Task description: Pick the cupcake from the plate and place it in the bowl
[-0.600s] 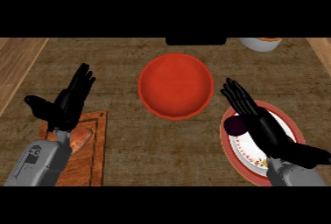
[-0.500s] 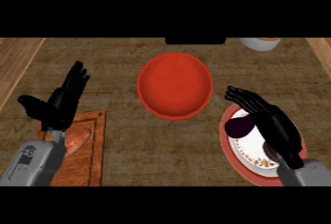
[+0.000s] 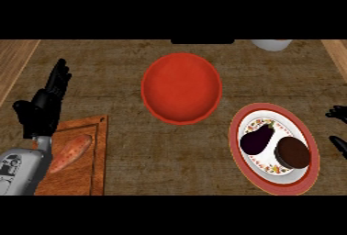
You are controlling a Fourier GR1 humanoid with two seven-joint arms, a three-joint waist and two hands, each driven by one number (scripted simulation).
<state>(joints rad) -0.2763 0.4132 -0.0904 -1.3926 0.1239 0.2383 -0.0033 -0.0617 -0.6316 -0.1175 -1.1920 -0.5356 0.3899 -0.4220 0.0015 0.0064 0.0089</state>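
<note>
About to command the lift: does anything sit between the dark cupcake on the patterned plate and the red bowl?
Yes: the dark purple eggplant lies on the red-rimmed patterned plate beside the dark brown cupcake, on the side toward the red bowl. Lift over it.

I see a plain red bowl (image 3: 181, 87) on the brown wood-grain counter (image 3: 122, 137). The plate (image 3: 254, 172) has a red rim and a white, flower-patterned middle, carrying a dark purple eggplant (image 3: 257, 140) and a dark brown cupcake (image 3: 293, 153). The cutting board (image 3: 88, 176) is orange-brown.
</note>
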